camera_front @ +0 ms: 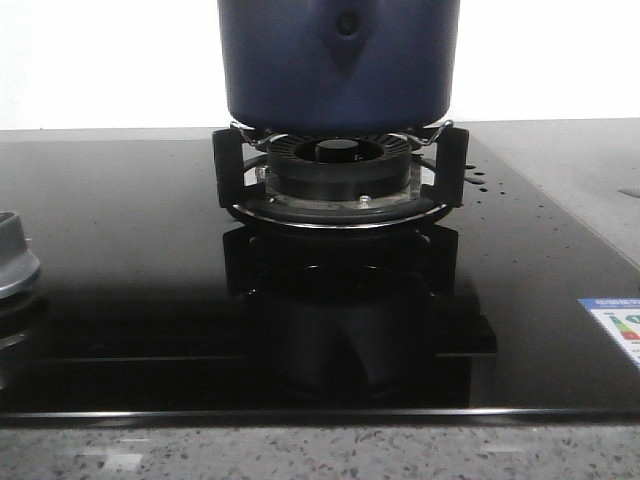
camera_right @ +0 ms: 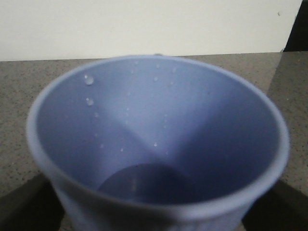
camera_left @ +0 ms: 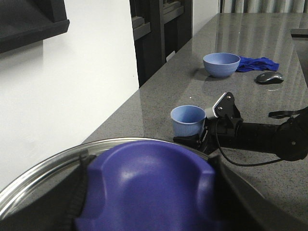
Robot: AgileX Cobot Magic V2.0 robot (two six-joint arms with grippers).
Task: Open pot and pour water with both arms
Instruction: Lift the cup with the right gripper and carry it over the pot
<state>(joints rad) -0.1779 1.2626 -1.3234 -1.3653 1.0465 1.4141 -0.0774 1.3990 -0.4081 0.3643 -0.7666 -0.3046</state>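
The dark navy pot (camera_front: 338, 62) stands on the black burner ring (camera_front: 340, 165); its top is cut off in the front view and no gripper shows there. In the left wrist view my left gripper (camera_left: 149, 202) is shut on the purple-blue handle (camera_left: 144, 187) of a steel-rimmed glass lid (camera_left: 43, 173). I cannot tell whether the lid rests on the pot. My right gripper (camera_left: 202, 137) holds a light blue cup (camera_left: 187, 119) upright at the grey counter. In the right wrist view the cup (camera_right: 159, 144) fills the space between the jaws of the right gripper (camera_right: 154, 211), with drops on its inner wall.
A blue bowl (camera_left: 221, 64), a blue cloth (camera_left: 258, 63) and a computer mouse (camera_left: 269, 77) lie farther along the counter. Black shelving (camera_left: 154, 29) stands against the white wall. A silver control knob sits at the left edge of the black glass cooktop (camera_front: 120, 250).
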